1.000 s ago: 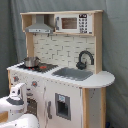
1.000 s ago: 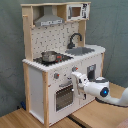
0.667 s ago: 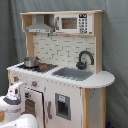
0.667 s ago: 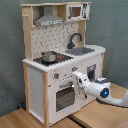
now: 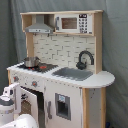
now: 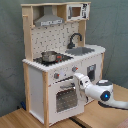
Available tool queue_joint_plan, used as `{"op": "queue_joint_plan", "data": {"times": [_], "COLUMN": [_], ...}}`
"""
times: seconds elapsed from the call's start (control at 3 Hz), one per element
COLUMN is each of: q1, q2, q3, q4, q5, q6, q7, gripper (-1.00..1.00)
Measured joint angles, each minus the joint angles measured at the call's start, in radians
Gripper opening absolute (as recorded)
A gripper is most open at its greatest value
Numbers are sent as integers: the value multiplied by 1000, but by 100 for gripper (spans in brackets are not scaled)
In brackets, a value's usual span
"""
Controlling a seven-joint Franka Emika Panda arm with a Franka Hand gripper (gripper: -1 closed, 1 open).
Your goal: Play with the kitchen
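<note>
The kitchen (image 5: 65,60) (image 6: 55,50) is a tall white and light-wood toy with a hood, a microwave (image 5: 75,22), a black faucet (image 5: 85,59) and a grey sink (image 5: 74,73). Its windowed oven door (image 6: 65,97) (image 5: 27,102) is low on the front and looks swung slightly outward at the right. My gripper (image 6: 76,80) (image 5: 11,91) is at the door's upper edge, just under the knobs (image 6: 74,70). The white arm (image 6: 102,92) reaches in from the second exterior view's right.
A small metal pot (image 5: 31,62) (image 6: 49,56) stands on the stovetop. The kitchen stands on a wooden floor (image 6: 20,120) in front of a grey curtain (image 5: 115,45). A narrow windowed cabinet door (image 5: 62,106) sits beside the oven.
The gripper has shifted a little closer to the oven door's top edge. The kitchen itself has not moved.
</note>
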State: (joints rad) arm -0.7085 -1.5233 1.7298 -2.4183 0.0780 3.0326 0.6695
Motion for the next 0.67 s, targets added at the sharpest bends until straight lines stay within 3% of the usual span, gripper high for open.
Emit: {"op": "queue_joint_plan", "data": {"times": [0.67], "q1": [57], "q2": [1], "q3": [-5], "q4": [53], "q5": [-1], "q6": [-207], "q7": [1], "gripper": [-100]}}
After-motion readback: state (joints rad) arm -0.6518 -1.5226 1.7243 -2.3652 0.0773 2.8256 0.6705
